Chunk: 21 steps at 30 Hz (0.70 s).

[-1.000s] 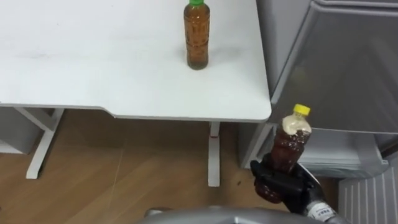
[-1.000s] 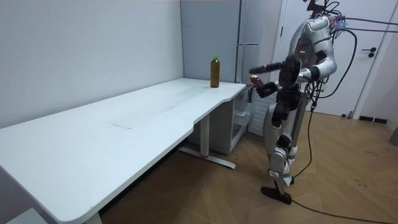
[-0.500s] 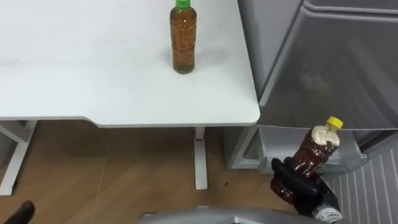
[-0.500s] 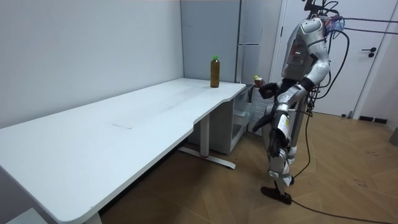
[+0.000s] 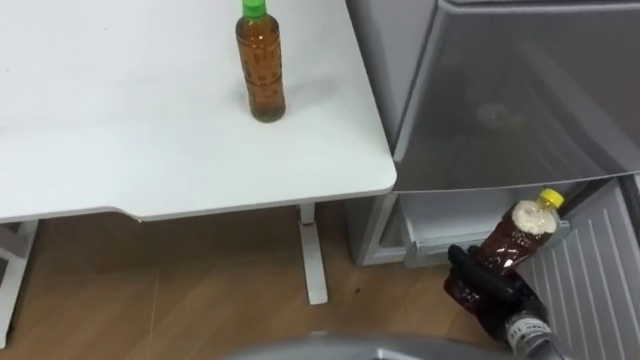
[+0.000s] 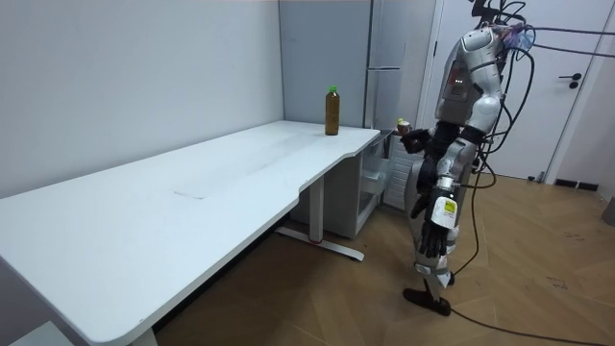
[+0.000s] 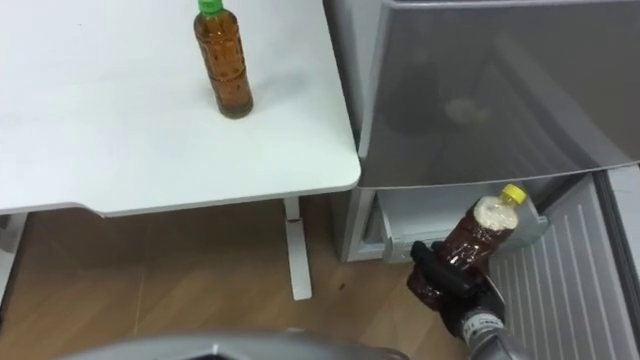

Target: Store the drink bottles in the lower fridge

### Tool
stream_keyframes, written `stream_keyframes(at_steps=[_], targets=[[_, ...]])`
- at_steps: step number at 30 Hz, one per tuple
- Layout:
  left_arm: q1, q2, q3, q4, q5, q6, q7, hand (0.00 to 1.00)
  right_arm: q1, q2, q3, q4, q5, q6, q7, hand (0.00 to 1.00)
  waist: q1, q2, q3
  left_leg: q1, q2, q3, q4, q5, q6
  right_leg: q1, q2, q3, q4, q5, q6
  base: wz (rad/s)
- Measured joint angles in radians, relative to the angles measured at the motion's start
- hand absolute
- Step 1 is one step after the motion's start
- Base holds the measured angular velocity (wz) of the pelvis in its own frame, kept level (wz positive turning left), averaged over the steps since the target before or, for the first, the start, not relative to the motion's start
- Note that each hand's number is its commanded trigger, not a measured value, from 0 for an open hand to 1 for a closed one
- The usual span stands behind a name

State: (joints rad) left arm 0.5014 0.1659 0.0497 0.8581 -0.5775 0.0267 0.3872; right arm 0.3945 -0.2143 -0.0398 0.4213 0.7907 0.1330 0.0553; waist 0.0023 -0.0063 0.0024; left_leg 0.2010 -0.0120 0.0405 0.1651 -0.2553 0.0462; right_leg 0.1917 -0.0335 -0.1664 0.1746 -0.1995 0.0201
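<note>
fridge [image 5: 520, 90] overhang is the main hazard: the upper front juts out above the open lower bay [image 5: 450, 215], so an arm pushing forward without dropping lower may catch on it. the table [image 5: 120, 130] lies to the left, its corner just beside the fridge, and a turning body or elbow could brush it. the open door [image 5: 600, 270] stands close on the right, where a wide swing of the forearm could bump it.

the green-cap bottle [image 5: 259, 62] stands upright on the table near that corner, not yet moved, and a knock to the table could tip it. the yellow-cap bottle [image 5: 515, 240] hangs in front of the bay, tilted with its cap toward it. the cap may strike the bay's front lip and twist the bottle.

the right hand [image 5: 490, 295] has its fingers wrapped round that bottle's lower body. with so low a grip on a leaning bottle, a jolt could make it pivot or slip, and letting go before the base rests flat would likely let it roll. the left hand [image 6: 419, 204] hangs by the robot's side in the room view; whether it holds anything i cannot tell.
</note>
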Motion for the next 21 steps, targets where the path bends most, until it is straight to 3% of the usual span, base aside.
stream_keyframes(at_steps=[2, 7, 13, 17, 21], targets=[[-0.015, 0.002, -0.020, -0.001, 0.057, 0.018, -0.046, 0.00, -0.019, 0.001, 0.000, 0.011, 0.036, 0.000, -0.023, 1.00, -0.008, 0.001, 0.0017, -0.003, 0.000, 0.000, 0.003, 0.000, 0.000, -0.001, 0.000, 0.001, 0.002, 0.000, 0.000, 0.02], [-0.067, 0.003, -0.064, -0.001, 0.159, 0.019, -0.153, 0.00, -0.094, 0.001, -0.005, 0.074, 0.128, -0.003, -0.118, 1.00, -0.025, 0.001, 0.0024, -0.014, 0.001, 0.008, 0.006, 0.000, 0.000, -0.023, 0.000, 0.007, 0.018, 0.000, 0.000, -0.05], [-0.089, 0.003, -0.066, 0.001, 0.257, 0.033, -0.224, 0.00, -0.148, -0.001, -0.023, 0.155, 0.296, -0.012, -0.206, 1.00, -0.029, 0.003, 0.0053, -0.035, 0.000, 0.010, 0.023, -0.004, 0.005, -0.042, -0.002, 0.009, 0.030, 0.000, 0.000, -0.03], [-0.100, 0.004, -0.065, 0.015, 0.277, 0.039, -0.259, 0.00, -0.186, -0.001, -0.029, 0.187, 0.399, -0.018, -0.227, 1.00, -0.027, 0.003, 0.0083, -0.062, -0.001, 0.010, 0.042, -0.005, 0.007, -0.061, -0.006, 0.001, 0.034, 0.000, 0.000, 0.03], [-0.140, 0.003, -0.065, 0.044, 0.277, 0.040, -0.283, 0.00, -0.281, -0.001, -0.041, 0.260, 0.554, -0.054, -0.255, 1.00, -0.023, 0.012, 0.0155, -0.128, -0.002, 0.010, 0.081, -0.005, 0.007, -0.133, -0.013, 0.000, 0.086, -0.002, 0.002, 0.00]])
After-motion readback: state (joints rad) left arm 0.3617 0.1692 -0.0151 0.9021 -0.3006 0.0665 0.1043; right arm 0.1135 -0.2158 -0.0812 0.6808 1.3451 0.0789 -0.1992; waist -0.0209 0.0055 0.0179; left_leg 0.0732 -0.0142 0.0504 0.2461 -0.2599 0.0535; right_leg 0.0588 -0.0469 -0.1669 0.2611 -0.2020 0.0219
